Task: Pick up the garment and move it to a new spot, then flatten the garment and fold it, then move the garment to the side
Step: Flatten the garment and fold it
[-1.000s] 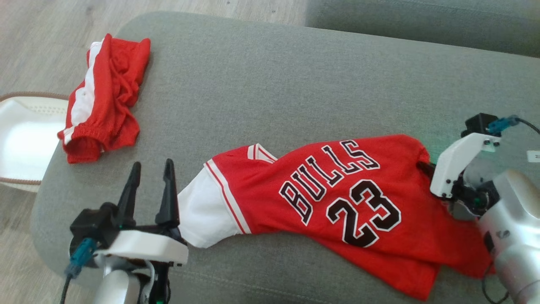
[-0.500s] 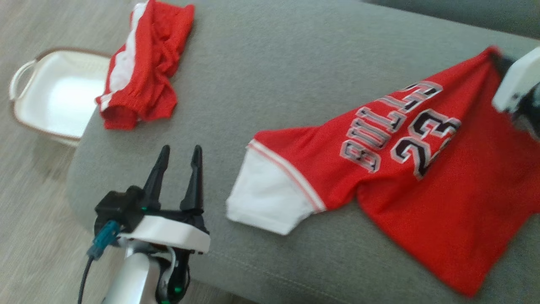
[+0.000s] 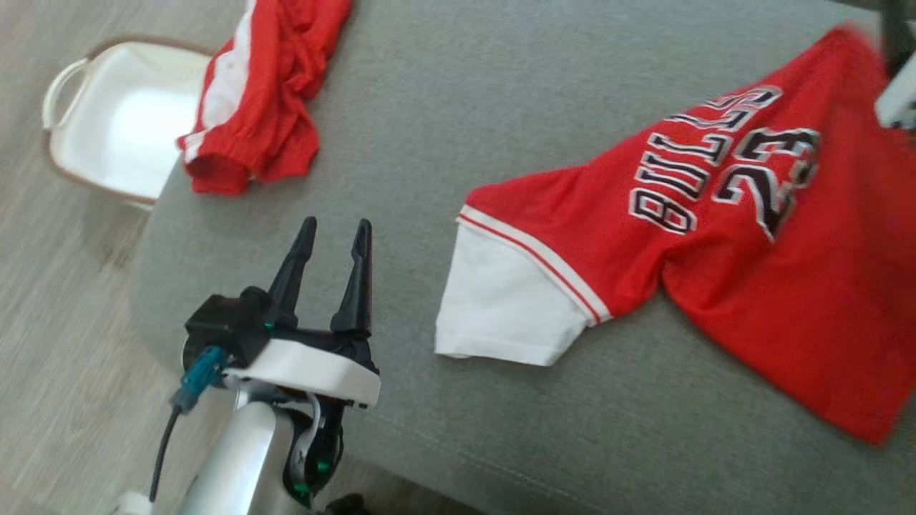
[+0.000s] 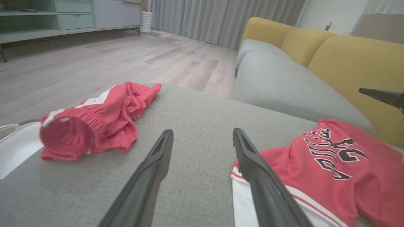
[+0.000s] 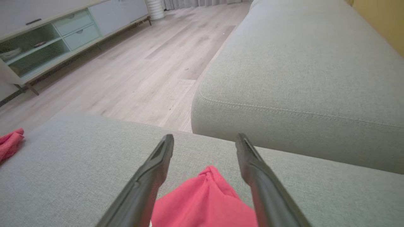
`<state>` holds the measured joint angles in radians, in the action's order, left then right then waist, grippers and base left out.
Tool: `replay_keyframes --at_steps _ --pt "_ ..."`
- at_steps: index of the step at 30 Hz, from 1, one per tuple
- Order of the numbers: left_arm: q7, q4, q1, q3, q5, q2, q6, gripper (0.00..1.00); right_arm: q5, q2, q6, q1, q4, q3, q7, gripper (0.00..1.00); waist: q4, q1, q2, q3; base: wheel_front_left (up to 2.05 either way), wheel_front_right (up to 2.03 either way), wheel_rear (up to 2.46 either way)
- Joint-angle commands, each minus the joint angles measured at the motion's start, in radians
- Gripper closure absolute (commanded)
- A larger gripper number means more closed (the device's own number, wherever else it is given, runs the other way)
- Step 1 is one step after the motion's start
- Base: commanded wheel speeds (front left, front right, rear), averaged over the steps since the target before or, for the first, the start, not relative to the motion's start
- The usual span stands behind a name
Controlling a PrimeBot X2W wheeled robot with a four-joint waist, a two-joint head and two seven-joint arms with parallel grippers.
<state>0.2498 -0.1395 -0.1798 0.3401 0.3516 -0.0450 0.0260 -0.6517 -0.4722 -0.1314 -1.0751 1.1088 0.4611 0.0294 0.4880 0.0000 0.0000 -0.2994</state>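
while the jersey (image 3: 787,286) lies spread over the right part of the grey cushion (image 3: 465,107), you have both sets of jaws standing wide and neither one pinching cloth. your left gripper (image 3: 336,223) hovers over the near left part of the cushion, fingers pointing far, with bare grey fabric between them; the jersey's white sleeve (image 3: 508,300) lies just to its right, apart from it. the jersey's front faces up, its lettering and number tilted, and a crease runs through the red body below the print; its right edge is blurred in the head view. your right gripper (image 5: 205,136) is at the far right end of the jersey: in its wrist view a small raised peak of red cloth sits between the two spread fingers, and you cannot tell there whether it touches either one. past that peak you see the cushion's far edge, then a gap and the grey sofa seat (image 5: 300,78). a crumpled pair of red shorts (image 3: 265,107) with a white stripe lies at the far left edge of the cushion, well apart from the jersey. on the floor (image 4: 94,63) just left of the shorts stands a white basket (image 3: 118,121) with a brown rim.
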Motion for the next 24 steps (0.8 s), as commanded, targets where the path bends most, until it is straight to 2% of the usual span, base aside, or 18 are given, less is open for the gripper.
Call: replay_keyframes --at_steps 1,8,9,10,13,18,24 --pt "0.012 0.03 -0.038 -0.04 -0.013 -0.005 0.001 0.0 -0.009 0.013 0.001 -0.008 -0.025 0.018 -0.021 0.0 -0.034 0.0 0.0 0.021 0.0 0.0 0.0" --pt "0.012 0.023 -0.038 -0.109 -0.077 -0.016 -0.012 0.0 -0.062 0.088 0.001 0.051 -0.101 0.091 -0.139 0.0 -0.195 0.0 0.0 0.12 0.0 0.0 0.0" --pt "0.012 0.023 -0.033 -0.138 -0.092 -0.028 -0.01 0.0 -0.083 0.098 0.001 0.071 -0.138 0.115 -0.154 0.0 -0.246 0.0 0.0 0.151 0.0 0.0 0.0" --pt "0.012 0.022 -0.03 -0.152 -0.097 -0.034 -0.009 0.0 -0.098 0.101 0.001 0.084 -0.159 0.124 -0.16 0.0 -0.268 0.0 0.0 0.168 0.0 0.0 0.0" --pt "0.012 0.023 -0.015 -0.197 -0.107 -0.054 -0.005 0.0 -0.138 0.091 0.001 0.132 -0.236 0.151 -0.181 0.0 -0.33 0.0 0.0 0.212 0.0 0.0 0.0" --pt "0.012 0.042 0.042 -0.252 -0.116 -0.08 -0.014 0.0 -0.168 0.041 0.001 0.267 -0.362 0.166 -0.229 0.0 -0.413 0.0 0.0 0.272 0.0 0.0 0.0" --pt "0.012 0.064 0.121 -0.313 -0.121 -0.091 -0.011 0.0 -0.14 0.023 0.001 0.499 -0.493 0.09 -0.278 0.0 -0.477 0.0 0.0 0.31 0.0 0.0 0.0"
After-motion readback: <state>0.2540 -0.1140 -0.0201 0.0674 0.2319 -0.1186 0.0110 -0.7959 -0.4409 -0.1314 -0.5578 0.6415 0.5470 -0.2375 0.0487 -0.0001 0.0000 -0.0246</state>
